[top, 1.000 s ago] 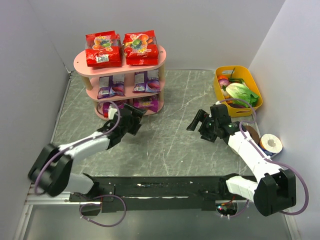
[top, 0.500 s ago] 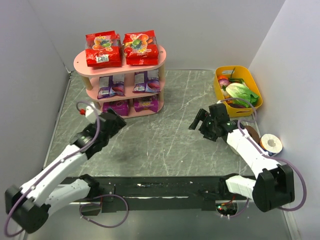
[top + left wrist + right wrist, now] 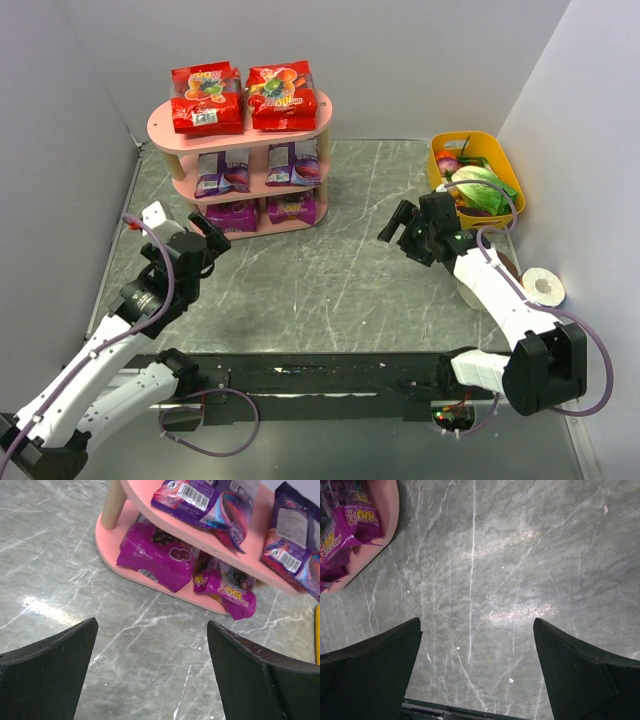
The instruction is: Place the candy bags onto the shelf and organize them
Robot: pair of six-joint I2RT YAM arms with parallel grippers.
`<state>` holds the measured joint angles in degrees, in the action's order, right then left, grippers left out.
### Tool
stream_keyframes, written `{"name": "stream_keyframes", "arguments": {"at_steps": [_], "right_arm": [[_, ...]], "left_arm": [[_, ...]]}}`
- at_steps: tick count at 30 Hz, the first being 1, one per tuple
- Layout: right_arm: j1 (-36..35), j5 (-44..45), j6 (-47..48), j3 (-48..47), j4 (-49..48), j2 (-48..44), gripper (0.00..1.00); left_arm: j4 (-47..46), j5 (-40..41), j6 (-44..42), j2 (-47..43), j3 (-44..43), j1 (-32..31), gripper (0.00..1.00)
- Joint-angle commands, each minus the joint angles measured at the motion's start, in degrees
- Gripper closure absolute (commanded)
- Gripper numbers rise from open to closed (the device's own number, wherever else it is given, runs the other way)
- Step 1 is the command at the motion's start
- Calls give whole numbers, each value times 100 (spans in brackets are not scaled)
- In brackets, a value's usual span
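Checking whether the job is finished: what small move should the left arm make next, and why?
Probably nudge the right purple bag back: it overhangs the shelf's bottom rim. All six bags are shelved, and the left gripper is open and empty.

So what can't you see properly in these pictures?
Top view: the magenta bags on the bottom tier, half hidden under the middle tier of the shelf.
Left wrist view: a blue-violet bag, cut off by the right edge.
Right wrist view: one magenta bag, cut off by the left edge.
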<state>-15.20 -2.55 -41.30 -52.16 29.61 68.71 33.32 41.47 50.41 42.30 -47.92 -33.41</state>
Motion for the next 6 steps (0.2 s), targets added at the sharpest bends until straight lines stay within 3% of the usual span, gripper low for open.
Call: {"name": "stream_keyframes", "arguments": {"at_steps": [1, 6], "right_arm": [[43, 167, -62, -189, -60, -24, 0], [44, 167, -63, -154, -43, -33, 0]], "left_arm": [[17, 194, -163, -222, 116, -8, 4], [43, 230, -137, -302, 143, -8, 4]]}}
